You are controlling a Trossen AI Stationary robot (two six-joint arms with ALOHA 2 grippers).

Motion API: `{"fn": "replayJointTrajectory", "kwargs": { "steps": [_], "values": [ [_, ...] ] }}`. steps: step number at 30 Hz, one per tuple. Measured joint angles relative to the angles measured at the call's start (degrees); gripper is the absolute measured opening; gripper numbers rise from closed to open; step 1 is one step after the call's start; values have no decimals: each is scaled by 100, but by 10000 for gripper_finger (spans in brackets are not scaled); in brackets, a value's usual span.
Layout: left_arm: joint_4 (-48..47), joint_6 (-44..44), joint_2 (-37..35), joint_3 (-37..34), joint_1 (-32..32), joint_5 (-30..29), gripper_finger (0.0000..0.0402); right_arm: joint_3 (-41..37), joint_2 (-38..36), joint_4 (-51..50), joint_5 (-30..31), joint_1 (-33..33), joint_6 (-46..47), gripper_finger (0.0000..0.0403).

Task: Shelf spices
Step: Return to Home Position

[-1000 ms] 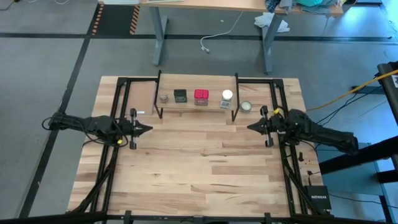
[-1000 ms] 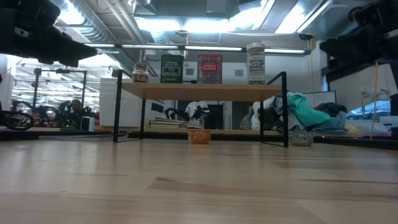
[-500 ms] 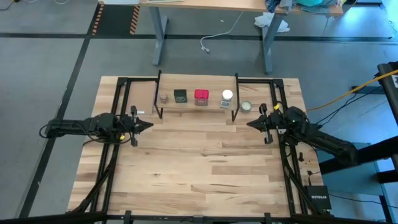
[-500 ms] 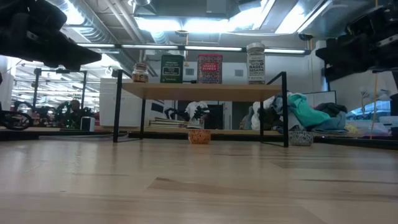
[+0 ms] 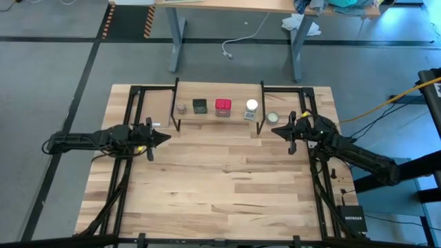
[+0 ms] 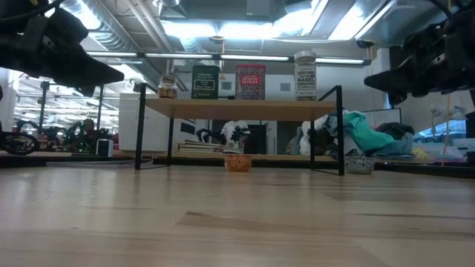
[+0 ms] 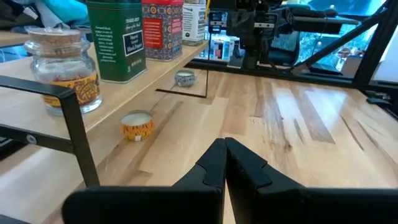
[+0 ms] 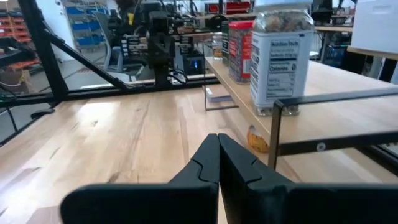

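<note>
- The spices stand in one row on the shelf, upper middle of the high view. From picture-left to picture-right they are the tan-grey round jar, dark square tin, red square box and clear white-lidded jar. All are upright and none touches another.
- Judged from this layout, the shelving is done and only the arms' retreat to rest remains.
- The left gripper hangs over the counter left of centre. Its jaws are pressed together and hold nothing.
- The right gripper hangs right of centre, near the shelf's right-hand legs and the small round patterned pot. Its jaws are likewise pressed together and empty.
- To do the step well, draw each arm back toward its own edge of the frame, away from the shelf, with the jaws kept together. The right arm is closest to a black leg and the patterned pot, so it needs the more care.
- A small orange pot sits under the shelf. The board hides it in the high view.
- In the low view both arms are dark shapes cut off at the upper corners, and only the larger words on the labels can be read.
</note>
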Motion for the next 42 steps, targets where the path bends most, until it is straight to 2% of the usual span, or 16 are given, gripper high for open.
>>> {"fn": "replayJointTrajectory", "kwargs": {
  "steps": [11,18,27,42],
  "values": [
    [-2,0,-2,0,-2,7,0,-7,58,20,70,2,-17,1],
    [-2,-58,-2,-2,-4,7,0,-9,58,-21,555,2,438,3],
    [-4,-68,-2,-2,-4,7,0,-9,58,-24,555,2,526,32],
    [-4,-81,-2,-4,-4,9,0,-9,58,-22,555,2,527,35]
  ]
}}
